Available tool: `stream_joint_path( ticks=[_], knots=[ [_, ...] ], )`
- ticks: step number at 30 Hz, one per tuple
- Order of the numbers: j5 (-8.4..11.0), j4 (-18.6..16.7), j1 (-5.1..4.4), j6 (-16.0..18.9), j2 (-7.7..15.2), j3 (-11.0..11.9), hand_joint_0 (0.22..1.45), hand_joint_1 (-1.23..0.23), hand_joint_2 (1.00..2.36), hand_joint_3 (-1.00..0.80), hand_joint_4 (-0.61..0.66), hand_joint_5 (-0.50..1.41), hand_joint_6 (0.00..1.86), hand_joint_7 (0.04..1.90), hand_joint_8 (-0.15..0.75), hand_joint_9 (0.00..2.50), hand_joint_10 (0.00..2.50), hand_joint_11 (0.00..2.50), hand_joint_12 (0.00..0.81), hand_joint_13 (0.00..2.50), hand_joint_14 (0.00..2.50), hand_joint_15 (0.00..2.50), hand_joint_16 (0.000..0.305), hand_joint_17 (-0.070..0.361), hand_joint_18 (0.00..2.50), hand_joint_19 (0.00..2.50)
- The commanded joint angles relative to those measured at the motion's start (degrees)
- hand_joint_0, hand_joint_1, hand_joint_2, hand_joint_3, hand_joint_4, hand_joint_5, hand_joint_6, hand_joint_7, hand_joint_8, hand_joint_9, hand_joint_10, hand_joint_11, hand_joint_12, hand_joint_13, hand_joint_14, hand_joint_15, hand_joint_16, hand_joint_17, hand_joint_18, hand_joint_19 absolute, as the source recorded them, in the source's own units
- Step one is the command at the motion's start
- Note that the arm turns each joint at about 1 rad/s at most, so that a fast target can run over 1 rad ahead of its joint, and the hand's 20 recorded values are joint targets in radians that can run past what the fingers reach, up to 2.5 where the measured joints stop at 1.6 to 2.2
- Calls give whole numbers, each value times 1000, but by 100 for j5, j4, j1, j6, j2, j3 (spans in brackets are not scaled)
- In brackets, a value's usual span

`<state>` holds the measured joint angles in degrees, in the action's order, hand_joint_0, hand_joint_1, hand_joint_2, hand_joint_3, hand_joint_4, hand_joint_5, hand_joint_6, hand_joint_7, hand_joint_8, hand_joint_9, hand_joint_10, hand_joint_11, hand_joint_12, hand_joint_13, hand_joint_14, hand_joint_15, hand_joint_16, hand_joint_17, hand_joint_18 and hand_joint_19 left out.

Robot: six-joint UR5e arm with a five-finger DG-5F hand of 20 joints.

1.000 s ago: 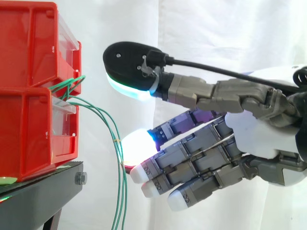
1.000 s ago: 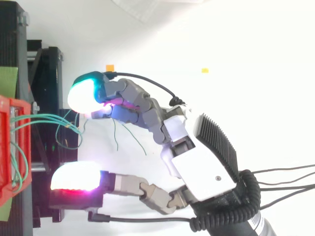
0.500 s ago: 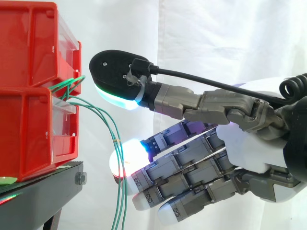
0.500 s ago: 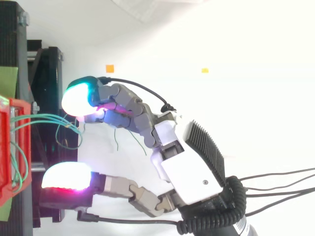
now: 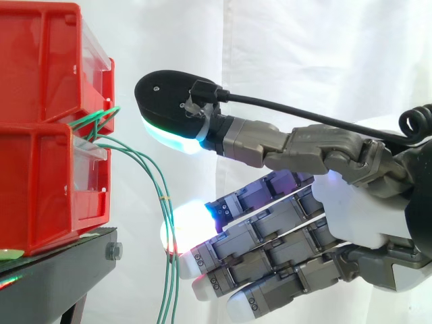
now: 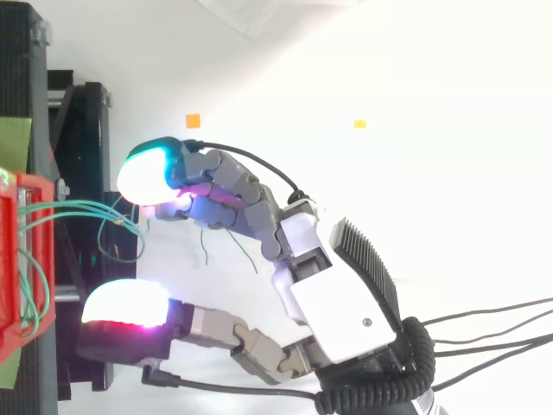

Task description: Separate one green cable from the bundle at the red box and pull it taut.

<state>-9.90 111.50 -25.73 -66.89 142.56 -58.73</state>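
The robot hand (image 5: 364, 216) reaches in level from the right, wide open, with its fingers held straight towards the bins and nothing in its grasp. One pad hangs above the rest, and the lower fingertips (image 5: 185, 221) sit right by the green cables (image 5: 165, 197); contact cannot be made out. The cables leave the two stacked red bins (image 5: 40, 169) and hang down in front of the black stand (image 5: 61, 270). A white curtain (image 5: 304, 54) hangs behind.
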Motion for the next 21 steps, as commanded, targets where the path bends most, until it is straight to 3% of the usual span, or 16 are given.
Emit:
stream_joint_path(
  ticks=[1, 21],
  knots=[
    [93, -120, -28, -9, 0, 11, 359, -600, 1000, -500, 389, -97, 503, 861, 382, 816, 14, 479, 469, 645, 15, 485, 87, 196, 766, 528],
    [216, -427, -28, -123, 0, 81, 359, -597, 1000, -500, 393, -94, 504, 849, 384, 818, 14, 491, 467, 639, 15, 485, 85, 192, 732, 525]
  ],
)
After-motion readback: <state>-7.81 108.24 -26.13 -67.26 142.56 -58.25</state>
